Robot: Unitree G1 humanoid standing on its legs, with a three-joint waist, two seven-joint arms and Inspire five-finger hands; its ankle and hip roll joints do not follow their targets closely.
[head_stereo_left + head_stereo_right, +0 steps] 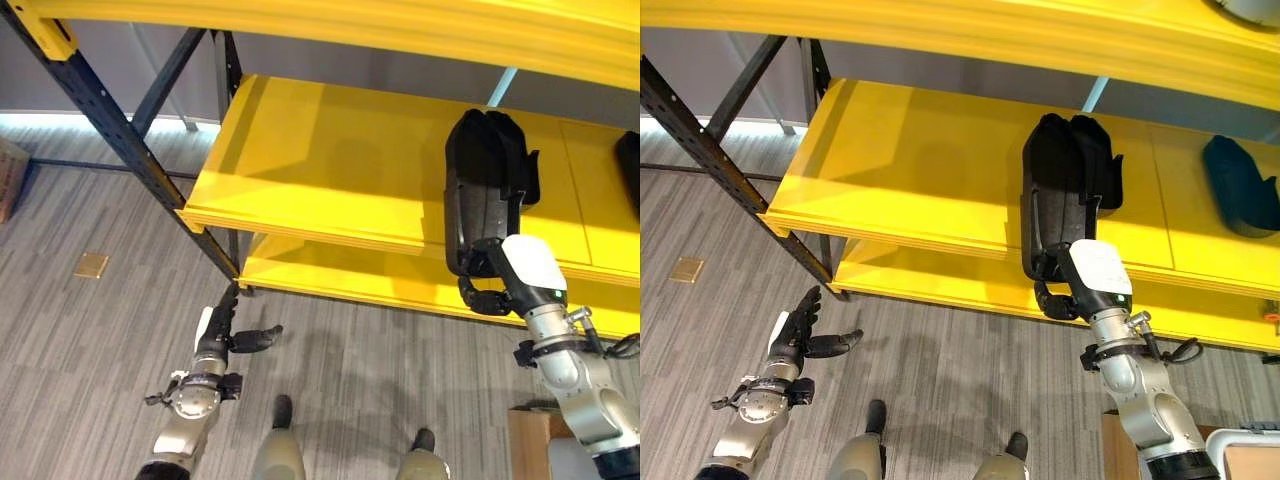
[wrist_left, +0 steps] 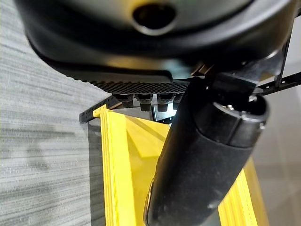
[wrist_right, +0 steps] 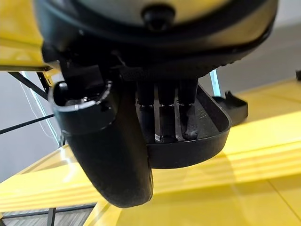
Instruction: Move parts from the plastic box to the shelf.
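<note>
Hanging low over the grey floor (image 1: 100, 330), the left hand (image 1: 222, 335) is holding nothing, its fingers straight and its thumb spread to the side, with bare floor all round it and the shelf's dark upright post (image 1: 120, 140) standing just beyond it. A small tan plate (image 1: 91, 265) is lying flat on the floor well to the left of that hand.

Farther in, the right hand (image 1: 1058, 292) is gripping the near end of a long black part (image 1: 1060, 190), the fingers curling inside its open hollow and the thumb running under its outer wall, as the right wrist view is showing. That near end is overhanging the front edge of the yellow shelf (image 1: 300, 170), while the rest of the part is held up above the shelf board and pointing toward its back edge.

To the left of the part, the board is lying bare as far as its left front corner. To the right, a second dark part (image 1: 1240, 198) is sitting on the same board, well apart from the held 1. A lower yellow board (image 1: 330, 280) is showing beneath the front edge.
</note>
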